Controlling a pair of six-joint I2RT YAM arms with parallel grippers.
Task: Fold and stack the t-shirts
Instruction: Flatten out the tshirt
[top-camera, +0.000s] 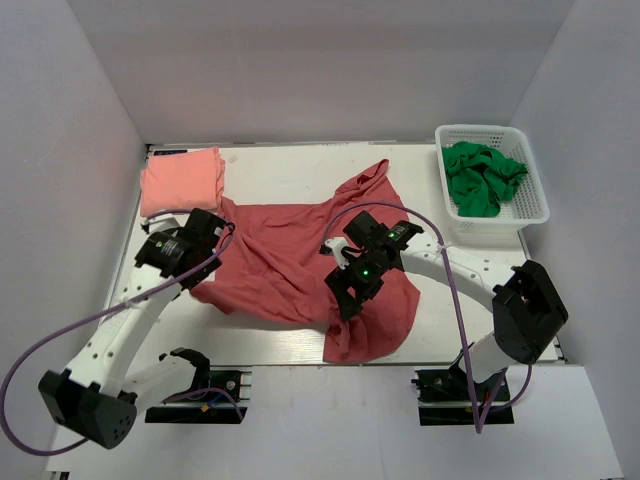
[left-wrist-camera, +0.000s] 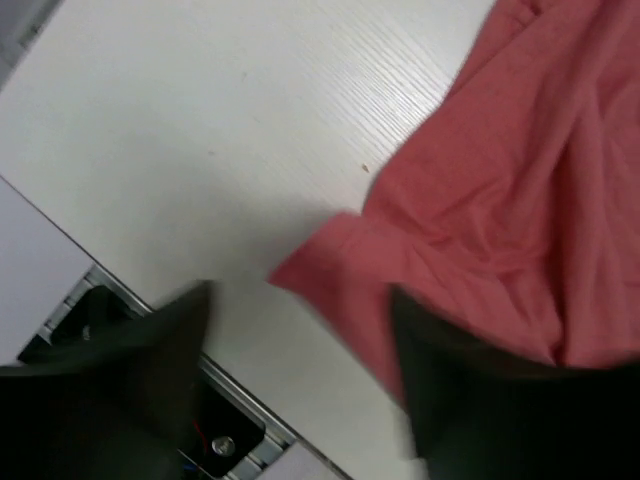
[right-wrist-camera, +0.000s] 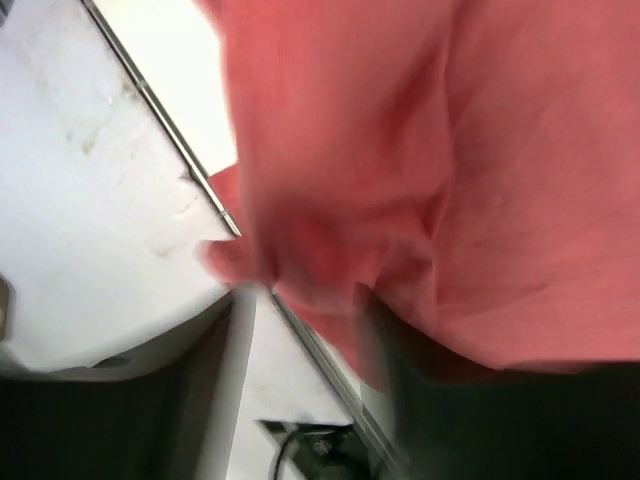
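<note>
The large brick-red t-shirt (top-camera: 285, 255) lies crumpled across the middle of the table, with one edge hanging near the front. The salmon-pink t-shirt (top-camera: 181, 180) lies folded at the back left. My left gripper (top-camera: 205, 270) is open at the red shirt's left corner. In the left wrist view that corner (left-wrist-camera: 330, 270) lies just ahead of the left gripper (left-wrist-camera: 300, 380), and its right finger (left-wrist-camera: 470, 400) is over the cloth. My right gripper (top-camera: 342, 298) is open over the shirt's front right part. In the blurred right wrist view the red cloth (right-wrist-camera: 460, 150) hangs ahead of the right gripper (right-wrist-camera: 300, 370).
A white basket (top-camera: 535, 215) at the back right holds green cloth (top-camera: 480, 178). The table's front edge and metal rail (right-wrist-camera: 200, 190) run close under the right gripper. White walls enclose the table on the left, back and right.
</note>
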